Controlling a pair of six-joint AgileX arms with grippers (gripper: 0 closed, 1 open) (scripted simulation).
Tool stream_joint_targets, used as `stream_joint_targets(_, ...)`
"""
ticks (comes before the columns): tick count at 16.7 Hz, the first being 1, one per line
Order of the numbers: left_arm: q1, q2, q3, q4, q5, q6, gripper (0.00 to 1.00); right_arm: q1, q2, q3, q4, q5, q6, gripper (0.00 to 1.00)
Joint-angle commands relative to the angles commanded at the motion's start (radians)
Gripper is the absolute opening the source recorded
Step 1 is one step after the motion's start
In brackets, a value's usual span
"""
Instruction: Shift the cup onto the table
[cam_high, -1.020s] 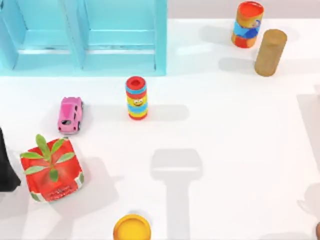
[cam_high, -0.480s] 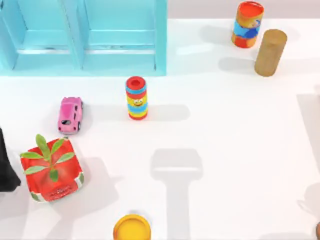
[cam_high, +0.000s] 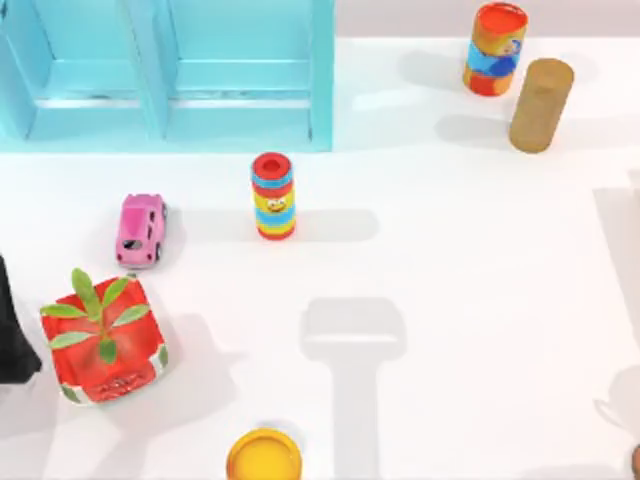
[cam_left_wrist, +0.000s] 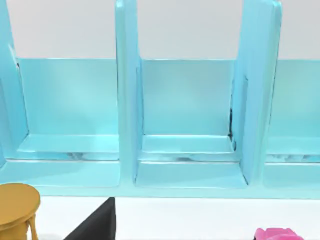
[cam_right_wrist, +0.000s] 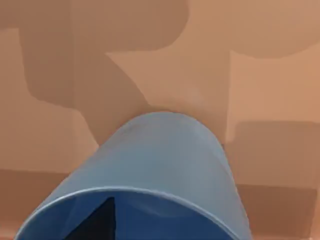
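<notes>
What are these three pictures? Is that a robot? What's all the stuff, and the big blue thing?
It's a robot with two arms, each ending in a pincer. One picture looks down on a white table; the others come from cameras on the wrists. On the table: blue shelf, pink car, striped tower, potted plant, yellow disc, patterned can, tan can. The left arm sits at the table's left edge. The big blue thing is a cup, close to the right wrist camera; whether it's held, I cannot tell.
</notes>
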Motion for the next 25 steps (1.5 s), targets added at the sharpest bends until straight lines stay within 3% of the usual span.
stream_joint_targets(6, 0.000, 0.000, 0.000, 0.000, 0.000, 0.000, 1.00, -0.003, 0.014, -0.023, 0.033, 0.000, -0.002, 1.00)
stream_joint_targets(19, 0.000, 0.000, 0.000, 0.000, 0.000, 0.000, 1.00, -0.003, 0.014, -0.023, 0.033, 0.000, -0.002, 0.02)
stream_joint_targets(25, 0.000, 0.000, 0.000, 0.000, 0.000, 0.000, 1.00, -0.003, 0.014, -0.023, 0.033, 0.000, -0.002, 0.00)
